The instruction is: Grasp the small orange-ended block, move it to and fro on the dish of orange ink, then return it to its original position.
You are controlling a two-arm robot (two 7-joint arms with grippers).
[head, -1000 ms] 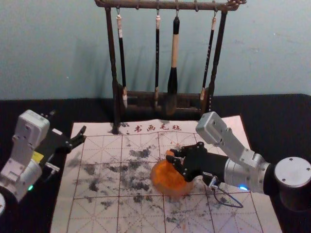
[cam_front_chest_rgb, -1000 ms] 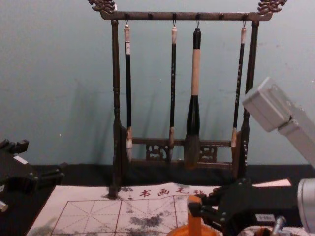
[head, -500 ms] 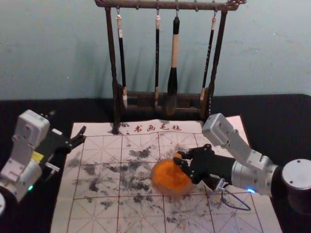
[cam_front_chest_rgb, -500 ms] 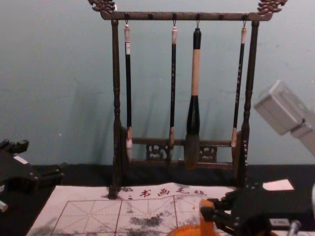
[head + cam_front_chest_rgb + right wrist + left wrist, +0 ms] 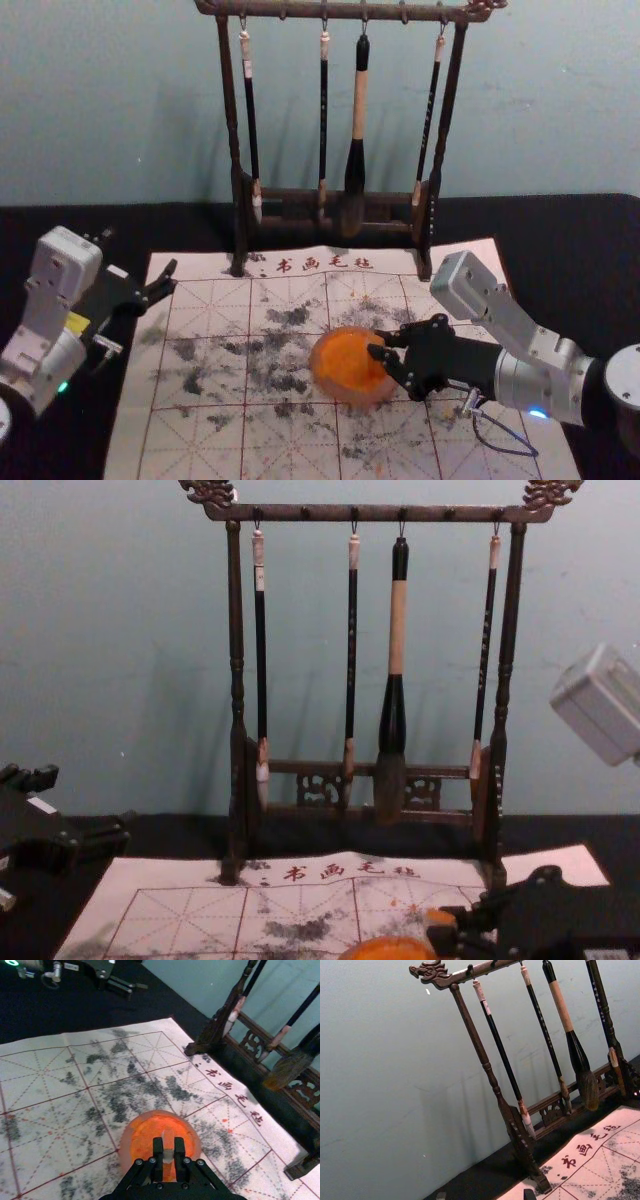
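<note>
Your left gripper is parked by the mat's left edge, 2 fingers spread wide. On the mat sits the orange ink dish — and at its right side, your right gripper pinches the small block between its 2 fingers.

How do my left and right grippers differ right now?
The left gripper is open and empty; the right gripper is closed on the block.
The left gripper hangs by the mat's left edge; the right gripper is at the orange ink dish.
Both are black, on silver-grey arms.
</note>
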